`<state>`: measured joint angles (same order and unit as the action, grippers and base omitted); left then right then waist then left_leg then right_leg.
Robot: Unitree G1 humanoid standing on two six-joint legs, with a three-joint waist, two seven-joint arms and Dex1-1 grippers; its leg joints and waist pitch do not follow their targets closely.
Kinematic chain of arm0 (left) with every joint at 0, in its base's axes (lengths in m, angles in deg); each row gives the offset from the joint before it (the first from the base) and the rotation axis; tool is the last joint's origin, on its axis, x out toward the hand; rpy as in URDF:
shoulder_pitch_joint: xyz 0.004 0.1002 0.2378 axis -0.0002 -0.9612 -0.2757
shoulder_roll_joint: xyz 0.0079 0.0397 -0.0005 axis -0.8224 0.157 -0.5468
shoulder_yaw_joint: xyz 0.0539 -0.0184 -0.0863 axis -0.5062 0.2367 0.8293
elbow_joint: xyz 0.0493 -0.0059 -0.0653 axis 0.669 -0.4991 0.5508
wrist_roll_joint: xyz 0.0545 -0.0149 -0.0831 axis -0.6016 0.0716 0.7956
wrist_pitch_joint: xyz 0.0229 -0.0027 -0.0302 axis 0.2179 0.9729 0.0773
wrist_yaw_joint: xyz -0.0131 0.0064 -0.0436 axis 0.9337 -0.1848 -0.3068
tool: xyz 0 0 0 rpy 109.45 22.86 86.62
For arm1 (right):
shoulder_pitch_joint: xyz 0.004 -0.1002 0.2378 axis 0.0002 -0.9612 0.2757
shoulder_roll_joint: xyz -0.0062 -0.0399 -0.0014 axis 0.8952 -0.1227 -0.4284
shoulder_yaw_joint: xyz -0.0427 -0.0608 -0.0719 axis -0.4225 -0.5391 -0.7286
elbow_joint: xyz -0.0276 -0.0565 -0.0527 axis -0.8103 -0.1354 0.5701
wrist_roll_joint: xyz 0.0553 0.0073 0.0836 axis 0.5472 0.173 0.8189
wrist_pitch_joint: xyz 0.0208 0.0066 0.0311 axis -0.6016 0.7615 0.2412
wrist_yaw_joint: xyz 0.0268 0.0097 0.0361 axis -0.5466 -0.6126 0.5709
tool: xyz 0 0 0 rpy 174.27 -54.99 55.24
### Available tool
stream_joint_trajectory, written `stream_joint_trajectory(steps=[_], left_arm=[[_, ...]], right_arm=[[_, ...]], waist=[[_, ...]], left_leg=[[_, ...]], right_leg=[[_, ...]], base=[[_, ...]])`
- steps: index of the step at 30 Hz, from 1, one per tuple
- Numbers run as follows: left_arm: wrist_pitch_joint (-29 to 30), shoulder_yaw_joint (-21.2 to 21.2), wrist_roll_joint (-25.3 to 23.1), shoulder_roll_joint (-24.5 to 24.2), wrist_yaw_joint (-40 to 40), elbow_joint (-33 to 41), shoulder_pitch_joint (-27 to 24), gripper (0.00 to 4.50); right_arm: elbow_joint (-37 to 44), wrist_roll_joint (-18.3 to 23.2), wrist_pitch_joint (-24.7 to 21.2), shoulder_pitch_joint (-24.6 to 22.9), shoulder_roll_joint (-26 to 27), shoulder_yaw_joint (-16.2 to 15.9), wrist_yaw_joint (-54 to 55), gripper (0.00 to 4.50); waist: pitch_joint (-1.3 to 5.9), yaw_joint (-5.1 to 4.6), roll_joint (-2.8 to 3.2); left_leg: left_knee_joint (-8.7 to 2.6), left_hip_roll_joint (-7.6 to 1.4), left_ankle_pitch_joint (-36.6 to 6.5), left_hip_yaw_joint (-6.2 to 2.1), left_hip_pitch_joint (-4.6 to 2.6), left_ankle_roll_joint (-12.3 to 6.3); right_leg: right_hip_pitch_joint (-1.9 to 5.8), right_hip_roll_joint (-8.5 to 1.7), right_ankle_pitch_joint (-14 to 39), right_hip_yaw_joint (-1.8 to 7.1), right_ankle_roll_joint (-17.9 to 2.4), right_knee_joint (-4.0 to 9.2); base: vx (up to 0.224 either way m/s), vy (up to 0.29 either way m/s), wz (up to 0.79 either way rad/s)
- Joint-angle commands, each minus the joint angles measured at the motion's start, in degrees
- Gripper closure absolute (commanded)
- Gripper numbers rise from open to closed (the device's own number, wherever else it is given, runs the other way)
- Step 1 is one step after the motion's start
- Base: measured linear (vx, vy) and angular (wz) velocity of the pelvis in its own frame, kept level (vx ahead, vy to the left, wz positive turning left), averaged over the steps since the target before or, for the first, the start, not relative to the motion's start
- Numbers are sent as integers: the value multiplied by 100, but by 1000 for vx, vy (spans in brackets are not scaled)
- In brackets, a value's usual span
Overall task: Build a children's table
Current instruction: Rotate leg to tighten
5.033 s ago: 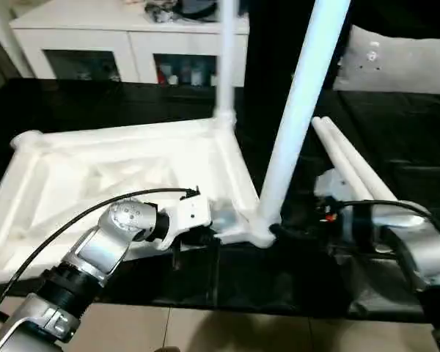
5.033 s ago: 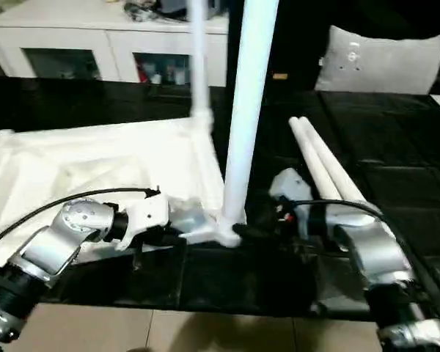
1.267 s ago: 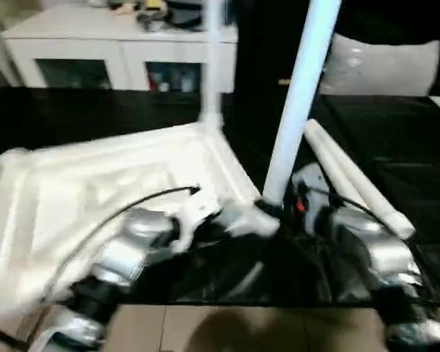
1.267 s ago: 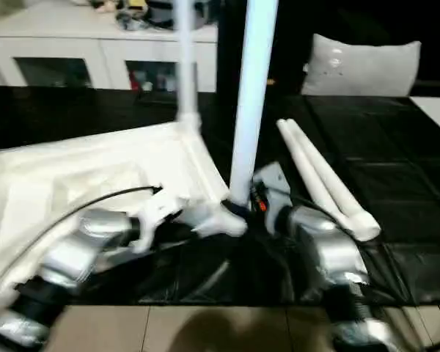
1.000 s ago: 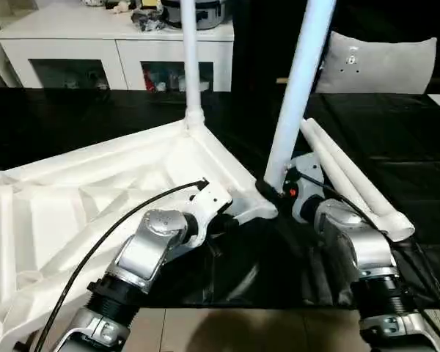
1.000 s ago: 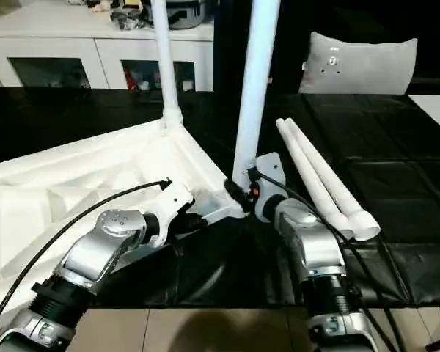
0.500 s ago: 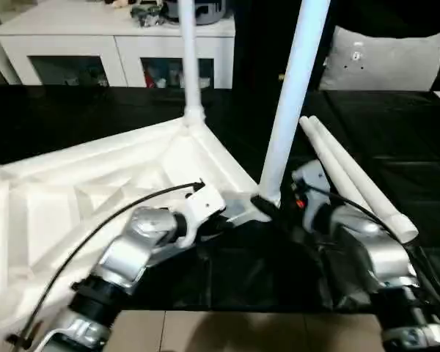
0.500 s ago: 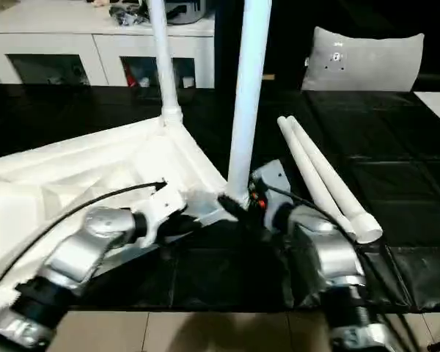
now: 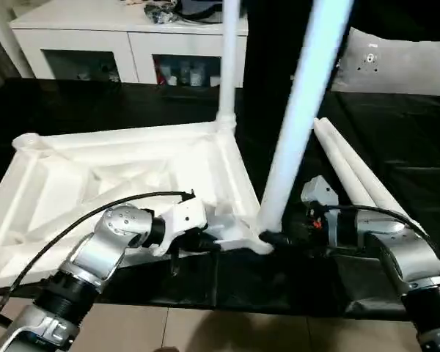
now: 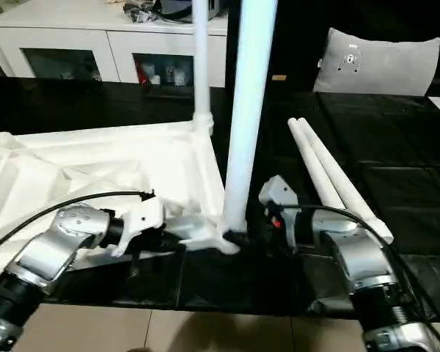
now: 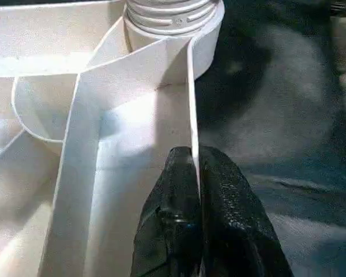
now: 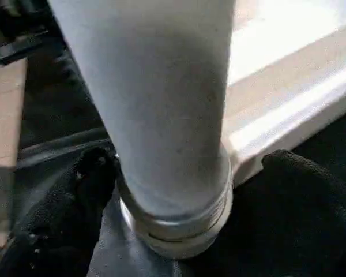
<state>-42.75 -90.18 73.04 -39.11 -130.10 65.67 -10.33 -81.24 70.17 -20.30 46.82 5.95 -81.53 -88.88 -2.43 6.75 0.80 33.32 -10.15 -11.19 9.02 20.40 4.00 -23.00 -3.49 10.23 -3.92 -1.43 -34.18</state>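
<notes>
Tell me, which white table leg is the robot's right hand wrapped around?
The near standing leg, in the tabletop's front corner. The right gripper's fingers sit either side of its base. The other upright leg stands farther back; two more legs lie flat.

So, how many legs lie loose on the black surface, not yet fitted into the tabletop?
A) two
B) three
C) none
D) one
A: two loose legs lie side by side on the black surface to the right of the tabletop, while two other legs stand upright in its corner sockets.
</notes>
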Motion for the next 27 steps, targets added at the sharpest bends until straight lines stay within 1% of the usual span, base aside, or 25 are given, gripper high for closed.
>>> stream_joint_trajectory(steps=[1,3,4,6,9,10,11,14,15,20,22,23,25,26,27], left_arm=[[-13,-266,-47,-49,-257,67,15,450],[-47,-293,-7,-76,-324,53,25,450],[-77,-307,18,-92,-364,42,28,450],[-97,-307,30,-71,-340,32,21,450],[-99,-299,20,-54,-339,35,15,450],[-107,-296,6,-33,-332,28,9,450],[-112,-295,4,-20,-346,21,7,450],[-99,-284,8,-13,-348,29,-2,450],[-98,-283,9,-12,-348,29,-3,450],[-28,-272,65,14,-261,59,-46,450],[109,-220,139,104,-130,148,-115,450],[109,-220,139,104,-130,148,-115,450],[470,-100,207,383,272,305,-181,450],[470,-100,207,383,272,305,-181,450],[541,-73,219,454,369,328,-179,450]], right_arm=[[160,101,38,16,-67,-56,-217,50],[161,158,12,7,-103,-115,-368,50],[141,193,-6,2,-112,-150,-454,56],[122,227,-32,-18,-92,-194,-513,91],[118,234,-26,-27,-75,-204,-516,98],[115,236,-14,-39,-59,-214,-516,125],[93,242,11,-52,-41,-225,-541,135],[130,250,-5,-95,-23,-231,-569,140],[133,250,-6,-98,-22,-231,-570,166],[270,315,-80,-228,4,-283,-558,181],[373,337,-192,-332,69,-302,-427,181],[373,337,-192,-332,69,-302,-427,181],[389,276,-523,-368,406,-198,281,182],[389,276,-523,-368,406,-198,281,182],[326,213,-566,-336,513,-157,530,182]], waist=[[316,10,-70],[321,26,-81],[324,32,-71],[323,38,-69],[326,57,-70],[325,60,-63],[329,67,-69],[328,91,-70],[329,100,-72],[321,128,-70],[316,134,-64],[313,128,-72],[303,110,-70],[276,100,-58],[271,90,-62]], left_leg=[[-352,-287,-837,-27,-1,-428],[-351,-288,-786,-32,-1,-429],[-346,-292,-751,-33,3,-442],[-347,-294,-759,-31,2,-446],[-342,-292,-779,-28,-7,-420],[-344,-294,-777,-30,-5,-415],[-341,-295,-773,-29,-7,-409],[-340,-294,-764,-28,-6,-401],[-339,-293,-764,-26,-8,-402],[-346,-291,-840,-30,-14,-360],[-356,-298,-884,-35,-19,-339],[-360,-299,-881,-35,-17,-333],[-373,-292,-935,-42,-19,-298],[-392,-286,-1087,-44,-28,-254],[-394,-282,-1188,-47,-42,-221]], right_leg=[[318,-484,1394,281,-1056,388],[323,-489,1432,280,-1036,381],[320,-487,1377,282,-1048,375],[313,-480,1353,278,-1073,374],[310,-482,1394,281,-1066,378],[311,-485,1396,282,-1064,377],[309,-479,1375,282,-1060,375],[308,-479,1392,284,-1040,372],[308,-482,1399,286,-1033,377],[302,-480,1579,287,-950,393],[302,-485,1636,288,-932,401],[306,-484,1632,291,-927,401],[299,-482,1755,284,-917,410],[282,-480,2065,275,-862,454],[278,-483,2250,274,-817,472]], base=[[0,0,0],[0,0,0],[0,0,0],[0,0,0],[0,0,0],[0,0,0],[0,0,0],[0,0,0],[0,0,0],[0,0,0],[0,0,0],[0,0,0],[0,0,0],[0,0,0],[0,0,0]])
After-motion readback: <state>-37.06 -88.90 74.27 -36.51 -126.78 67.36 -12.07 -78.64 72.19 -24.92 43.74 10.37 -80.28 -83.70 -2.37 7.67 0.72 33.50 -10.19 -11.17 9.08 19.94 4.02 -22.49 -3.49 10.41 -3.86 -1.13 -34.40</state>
